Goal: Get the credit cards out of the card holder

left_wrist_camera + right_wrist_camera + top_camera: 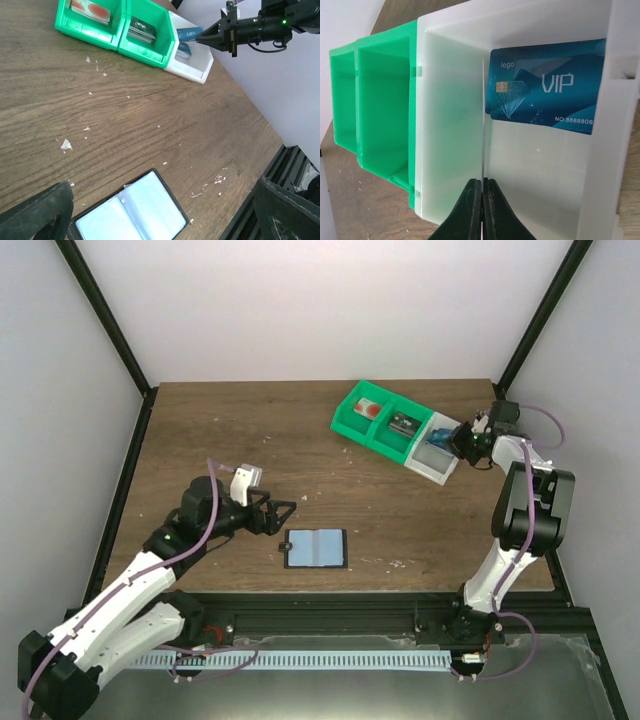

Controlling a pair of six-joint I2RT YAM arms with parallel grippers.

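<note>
Card holder (316, 548) lying open on the wooden table (220, 430) near its front edge, 2 pale panels up, left gripper (285, 513) just beside it with fingers wide apart, right gripper (453, 438) pinched tight on 1 blue card (189, 33) (edge-on from its own wrist) over the white bin (428, 470), VIP card (545, 85) inside.

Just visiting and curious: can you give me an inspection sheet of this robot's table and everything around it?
Surface: wooden table, grain visible.
Job's things: card holder open flat, panels look empty; blue VIP card in white bin; more cards in green bins.
Clutter: pale flecks on the wood.
Grippers: left gripper open, empty, near holder; right gripper shut on held card over white bin.
Cables: purple cables along both arms.
Surroundings: white walls, black frame posts.
</note>
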